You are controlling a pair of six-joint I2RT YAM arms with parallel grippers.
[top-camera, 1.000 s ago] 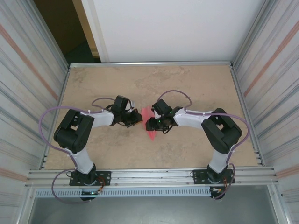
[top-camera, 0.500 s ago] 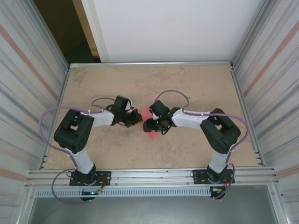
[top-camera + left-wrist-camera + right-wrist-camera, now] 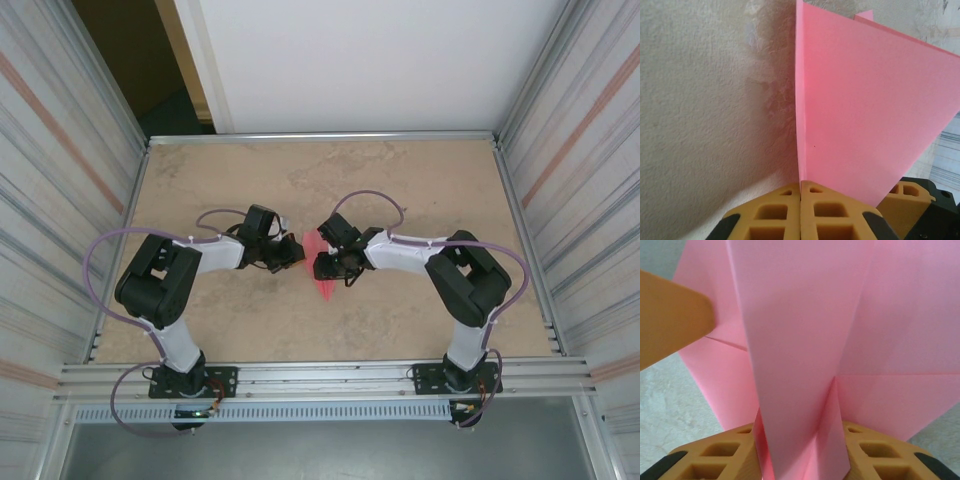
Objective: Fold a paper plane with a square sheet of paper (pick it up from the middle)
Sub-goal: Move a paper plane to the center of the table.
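The square sheet of paper, pink and creased into a pointed paper plane wedge, lies at the table's middle with its tip toward the near edge. My left gripper is at its left side, shut on the paper's edge, which rises from between the closed yellow fingertips. My right gripper meets the paper from the right. A raised lengthwise fold stands between its yellow fingers, which hug it on both sides. The left gripper's orange finger touches the paper's far side.
The tan tabletop is walled by metal rails at left, right and the near edge. Both arms bend inward from their bases, with purple cables looping over them.
The right gripper shifted slightly left onto the paper, and its jaws widened, then narrowed round the raised fold. The left gripper stayed shut on the paper's edge.
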